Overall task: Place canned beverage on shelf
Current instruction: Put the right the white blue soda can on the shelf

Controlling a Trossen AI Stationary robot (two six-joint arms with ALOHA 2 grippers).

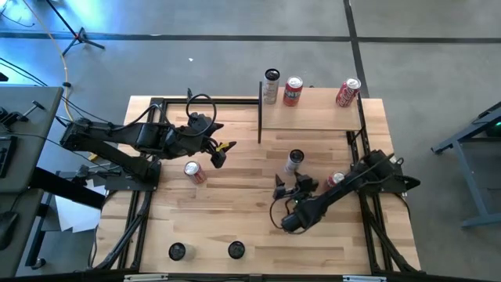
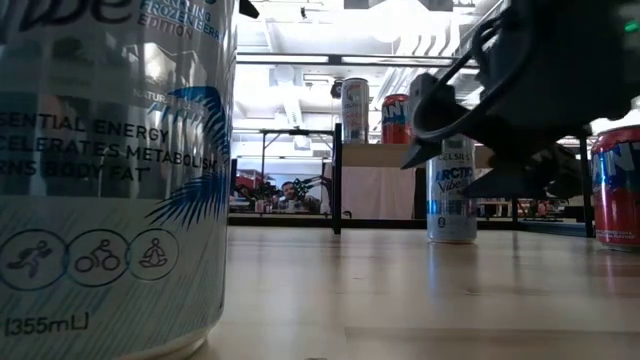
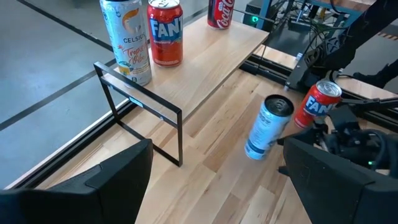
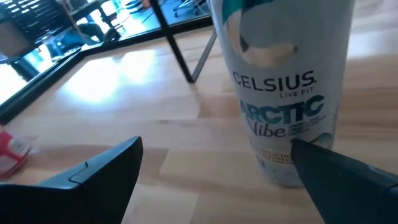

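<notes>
The shelf (image 1: 313,117), a pale board on thin black uprights, stands at the table's far edge. Three cans stand on it: a white one (image 1: 271,86), a red Fanta (image 1: 293,91) and a red Coke (image 1: 348,92). A white-and-teal Celsius can (image 1: 293,160) stands upright on the tabletop just in front of the shelf. My right gripper (image 1: 291,186) is low on the near side of that can (image 4: 286,93), open and pointing at it, with the fingers (image 4: 348,180) short of it. My left gripper (image 1: 219,150) hangs open above the table's left half.
A red can (image 1: 337,180) stands beside my right arm and another red can (image 1: 194,172) below my left gripper. Two dark-topped cans (image 1: 177,251) (image 1: 236,249) stand at the near edge; one (image 2: 110,170) fills the low view's left. Bare board (image 3: 211,56) lies between the Fanta and the Coke.
</notes>
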